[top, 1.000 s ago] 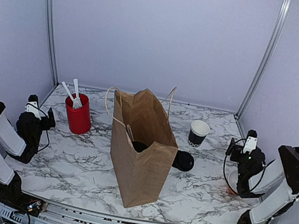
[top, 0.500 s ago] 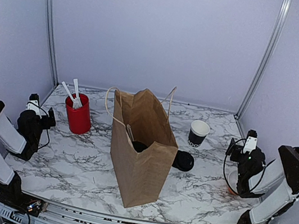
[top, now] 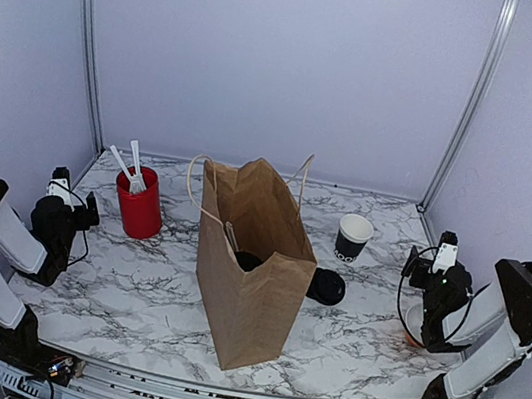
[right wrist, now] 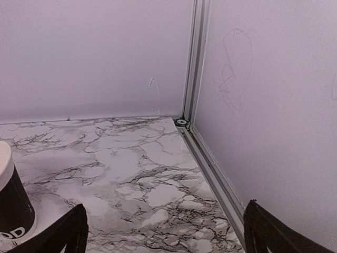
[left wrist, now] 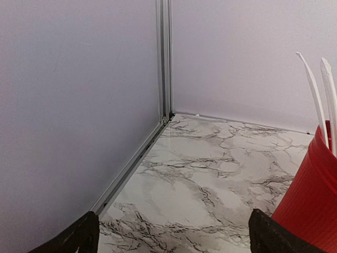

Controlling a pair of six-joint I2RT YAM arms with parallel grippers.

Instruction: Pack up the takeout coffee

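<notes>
We find both arms parked at the near corners, nothing in either pincer. The left gripper (left wrist: pixel 171 237) has its fingers spread wide over bare marble beside the red cup (top: pixel 139 208). The right gripper (right wrist: pixel 162 229) is just as wide and empty, with the open black cup (right wrist: pixel 13 205) at the edge of its view.

The takeout coffee (top: pixel 327 288), as we read it, is the open black cup on the table (top: pixel 130 289). A loose black lid is tucked just beside the paper bag (top: pixel 250 298) on the bag's right, partly hidden by its edge. There's a dark patch down in the bag's mouth too — we can't make out what it is.

Now the dangers. The loose lid sits so close to the bag that a finger could catch the paper and topple that tall, light bag. The lidless cup stands near — the right pick. And too hard a squeeze could crush the cup.
</notes>
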